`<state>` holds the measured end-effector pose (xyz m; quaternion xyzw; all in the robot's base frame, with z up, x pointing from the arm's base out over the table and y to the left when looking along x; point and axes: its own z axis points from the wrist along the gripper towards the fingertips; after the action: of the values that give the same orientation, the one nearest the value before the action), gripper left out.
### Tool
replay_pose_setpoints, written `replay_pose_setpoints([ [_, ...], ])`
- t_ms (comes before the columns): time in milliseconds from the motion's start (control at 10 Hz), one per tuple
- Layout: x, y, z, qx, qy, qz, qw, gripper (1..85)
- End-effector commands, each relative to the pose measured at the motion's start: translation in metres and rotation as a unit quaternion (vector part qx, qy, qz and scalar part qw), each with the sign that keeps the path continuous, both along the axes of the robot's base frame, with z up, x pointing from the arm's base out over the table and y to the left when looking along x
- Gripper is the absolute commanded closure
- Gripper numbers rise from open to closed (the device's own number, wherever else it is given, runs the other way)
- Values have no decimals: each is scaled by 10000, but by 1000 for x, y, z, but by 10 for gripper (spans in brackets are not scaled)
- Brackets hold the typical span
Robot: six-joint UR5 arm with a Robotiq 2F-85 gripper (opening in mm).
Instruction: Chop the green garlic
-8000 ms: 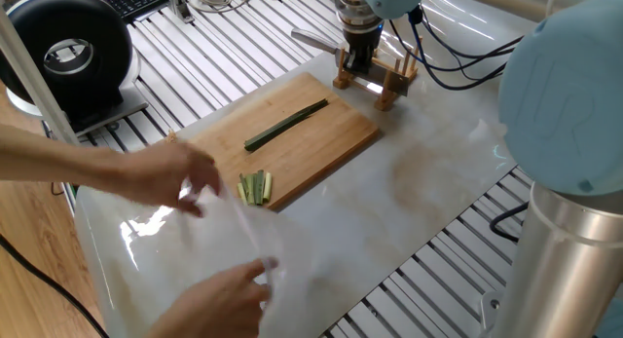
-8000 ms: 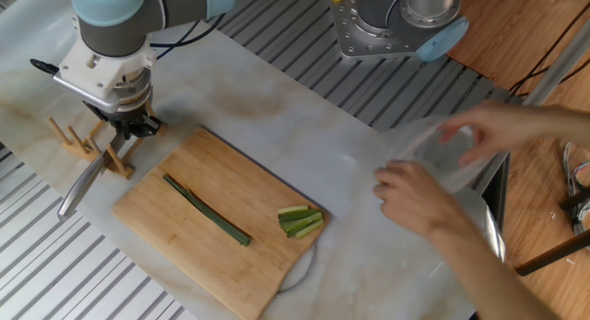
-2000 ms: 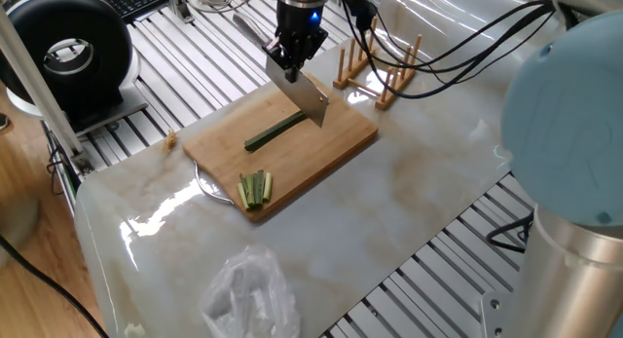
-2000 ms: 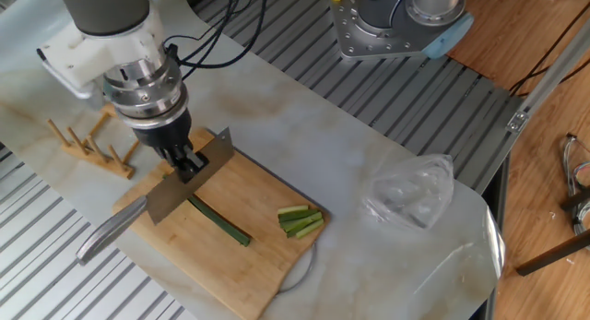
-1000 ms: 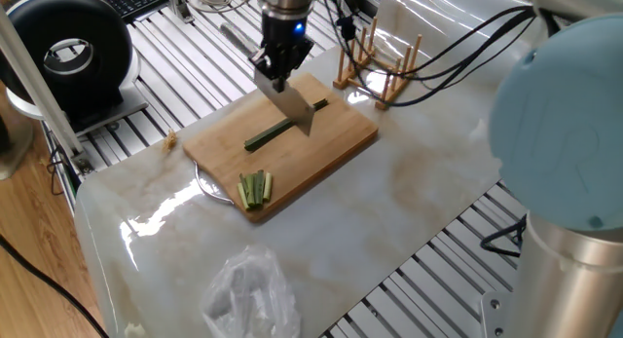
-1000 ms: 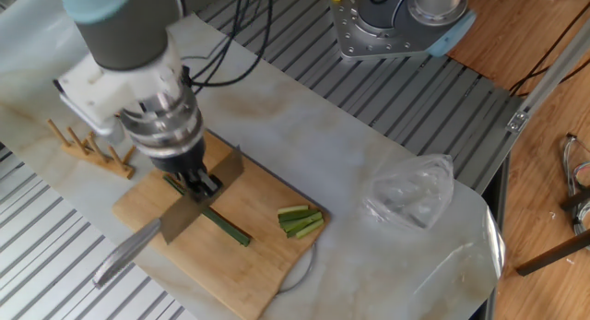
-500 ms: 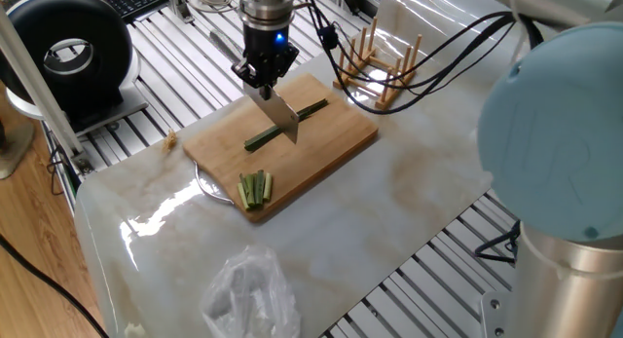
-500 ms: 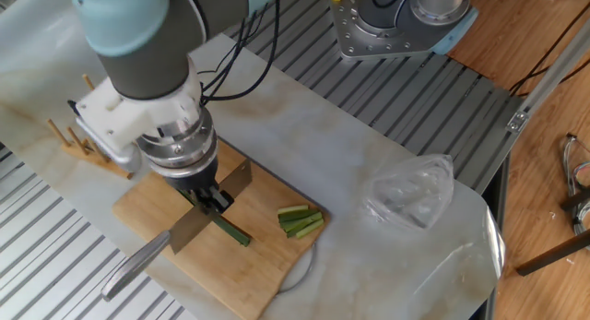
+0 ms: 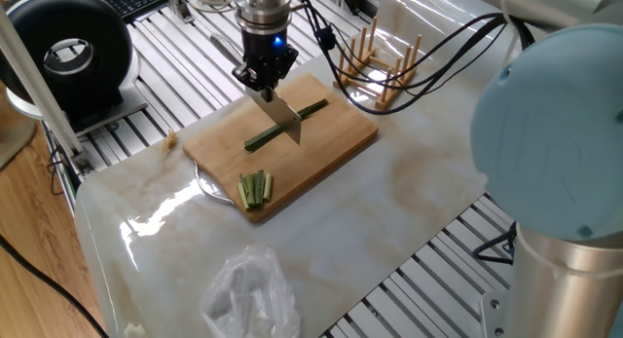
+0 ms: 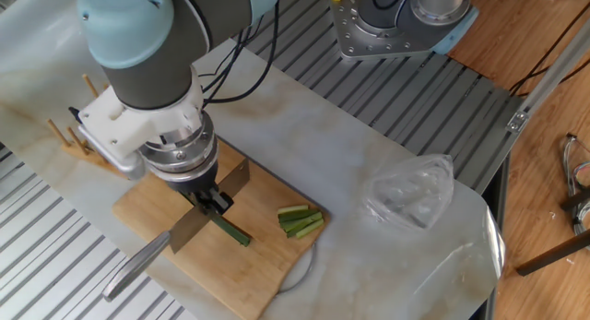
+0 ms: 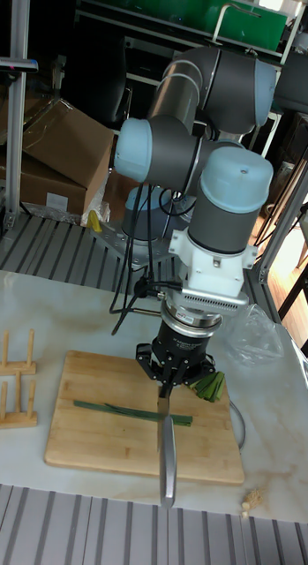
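Observation:
The green garlic [image 9: 259, 138] [image 10: 233, 233] [image 11: 109, 408] is a long dark-green stalk lying on the bamboo cutting board [image 9: 341, 133] [image 10: 267, 260] [image 11: 101, 446]. My gripper [image 9: 265, 78] [image 10: 208, 202] [image 11: 174, 378] is shut on a knife [image 9: 286, 121] [image 10: 184, 230] [image 11: 165, 446], gripping it by the middle of the blade. The blade crosses the stalk. Whether its edge touches the stalk I cannot tell. A bundle of short paler green sticks [image 9: 255, 188] [image 10: 300, 220] [image 11: 209, 386] lies at the board's end, apart from the blade.
A wooden peg rack [image 9: 380, 60] [image 10: 78, 140] [image 11: 14, 388] stands just off the board. A crumpled clear plastic bag [image 9: 250, 294] [image 10: 412, 193] [image 11: 255, 340] lies on the marble top. A black round device [image 9: 63, 51] sits at the far left. Slatted metal surrounds the marble.
Over the last second my gripper carried the knife along the stalk toward the bundle end of the board. In the last half second it hardly shifted.

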<state>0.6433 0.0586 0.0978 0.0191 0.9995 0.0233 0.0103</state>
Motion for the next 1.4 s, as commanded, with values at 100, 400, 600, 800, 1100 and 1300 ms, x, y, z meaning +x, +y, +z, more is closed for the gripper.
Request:
replay_pose_setpoints([
  [100, -10, 10, -8, 149, -55, 14, 9999, 843],
  [400, -18, 11, -8, 133, -2, 48, 9999, 843],
  [600, -18, 10, -9, 179, -11, 55, 9998, 843],
  [800, -17, 8, -11, 163, -11, 62, 9998, 843],
  [1100, -15, 9, -13, 194, -10, 47, 9998, 843],
  [1300, -15, 8, -14, 171, 4, 71, 9998, 843],
])
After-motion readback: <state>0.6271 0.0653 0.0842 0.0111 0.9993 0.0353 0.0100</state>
